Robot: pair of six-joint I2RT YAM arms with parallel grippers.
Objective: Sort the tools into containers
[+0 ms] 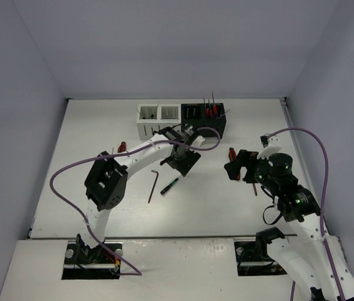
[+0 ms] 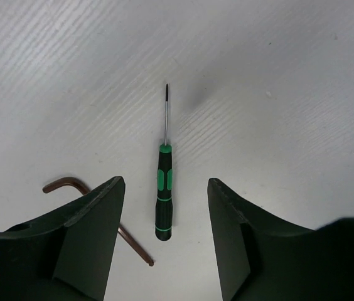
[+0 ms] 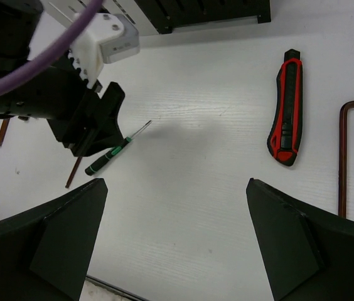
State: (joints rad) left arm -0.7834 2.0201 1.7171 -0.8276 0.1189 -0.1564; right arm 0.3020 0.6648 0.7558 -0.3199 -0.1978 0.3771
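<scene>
- Left gripper (image 2: 166, 183): the jaws stand apart with nothing between them. It hovers over the table (image 2: 290, 75) on the near side of the black container (image 1: 219, 125), toward the arm bases.
- Green screwdriver (image 2: 164, 194): it lies flat on the table, well apart from the black container, nearer the bases and a little to its left. In the left wrist view it is centred between the open jaws and untouched, handle toward the camera and tip pointing away.
- Hex key (image 2: 70, 184): it lies flat, farther to the left of the black container than the screwdriver. Its long leg ends just beside the screwdriver's handle without touching it.
- White container (image 1: 147, 130): it stands against the black container's left side.
- Red-handled screwdrivers (image 1: 211, 111): they stand upright in the black container's right compartment.
- Right gripper (image 3: 176, 183): the jaws are wide apart and empty, off the black container's near right corner. A utility knife (image 3: 287, 106) lies on the table close by.
- Step in hand, as a judgement: you appear to be set to pick up the green screwdriver.
- Next move: lower the left gripper straight down until the jaws flank the handle. Close on the thick handle, not the thin shaft, and keep the left jaw off the hex key. Then lift and carry the screwdriver to a container. You cannot tell from here which compartment it belongs in.
</scene>
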